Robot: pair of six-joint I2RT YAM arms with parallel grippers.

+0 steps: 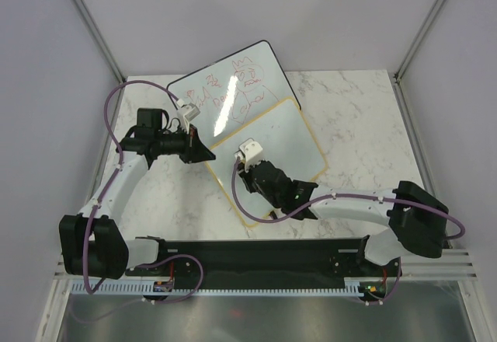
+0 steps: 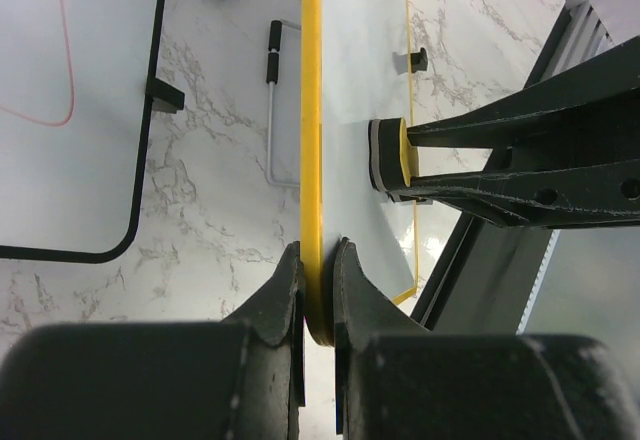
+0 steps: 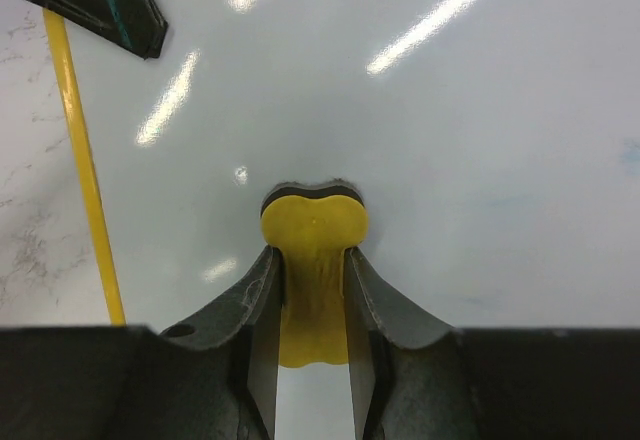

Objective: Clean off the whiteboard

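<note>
Right tool (image 3: 312,260) holds yellow eraser (image 3: 313,222) against whiteboard (image 3: 450,160); left tool (image 2: 317,252) clamps its edge.

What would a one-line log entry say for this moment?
left hand: shut on whiteboard edge | right hand: shut on eraser | eraser: pressed on whiteboard

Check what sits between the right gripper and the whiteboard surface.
A yellow eraser, clamped in the right gripper, its dark pad against the whiteboard; right wrist view.
</note>
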